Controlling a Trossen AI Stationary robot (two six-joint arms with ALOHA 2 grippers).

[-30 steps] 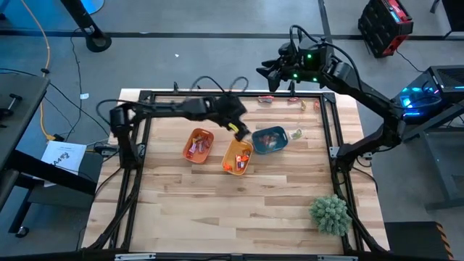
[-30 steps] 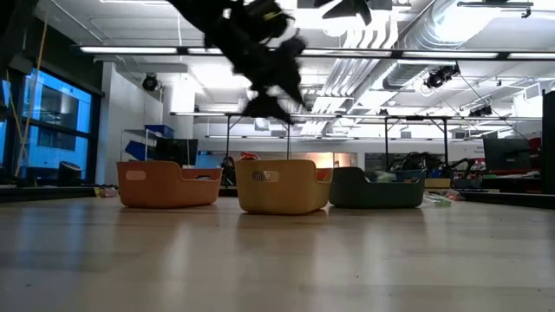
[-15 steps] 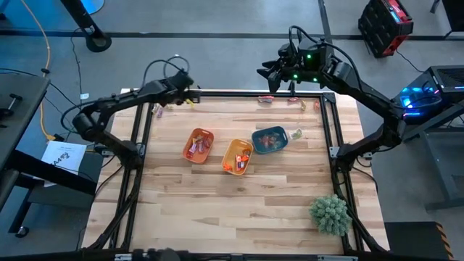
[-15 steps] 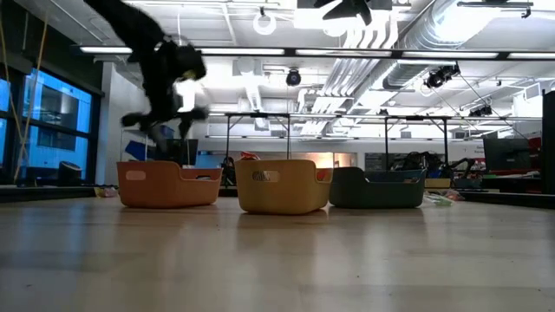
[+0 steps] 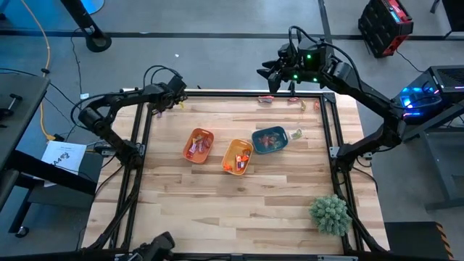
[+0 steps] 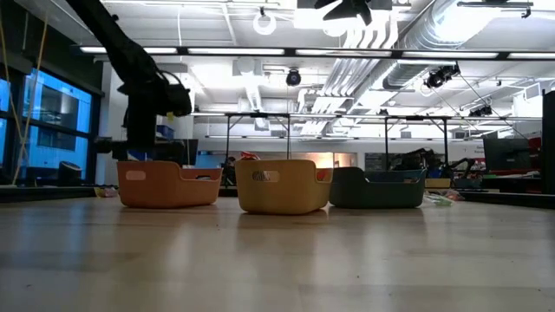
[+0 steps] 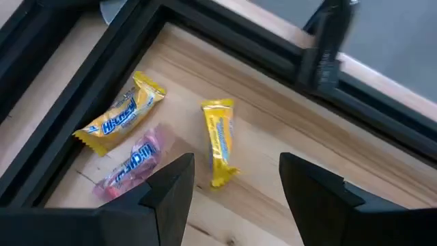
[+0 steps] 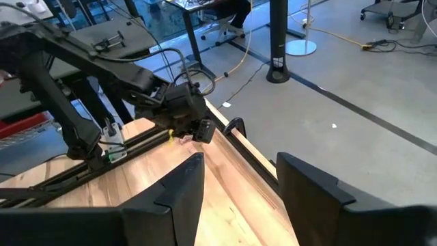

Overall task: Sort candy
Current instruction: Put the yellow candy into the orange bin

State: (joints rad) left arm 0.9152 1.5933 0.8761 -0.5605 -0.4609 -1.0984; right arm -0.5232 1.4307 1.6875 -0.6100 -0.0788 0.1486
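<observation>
1. Candy lies in several places: 3 wrapped pieces sit in the table's far left corner, just inside the black frame [image 7: 89,41], and more pieces lie loose along the far edge [image 5: 293,101] near the right arm.
2. Two yellow bars [image 7: 123,113] and [image 7: 220,142] and 1 pink bar [image 7: 133,164] make up the corner group; the pink one touches the nearer yellow one, while the other yellow bar lies apart.
3. Left gripper [image 7: 235,181] hangs above this group with its fingers part open and nothing between them, seemingly lined up for a pick of the lone yellow bar, which lies in the gap between the fingers.
4. Right gripper [image 8: 235,181] waits beyond the far edge of the table, off the wood, fingers apart and empty, probably parked clear of the left arm's work.
5. Three bins stand in a row mid-table, the orange bin [image 5: 198,145], the yellow-orange bin [image 5: 238,156] and the blue bin [image 5: 270,140], each already holding sweets, so sorting is partly done.
6. Blue lettering on the nearer yellow wrapper looks like a brand name, possibly "Hi-Chew", and the pink wrapper carries similar print, but I cannot read either with certainty.
</observation>
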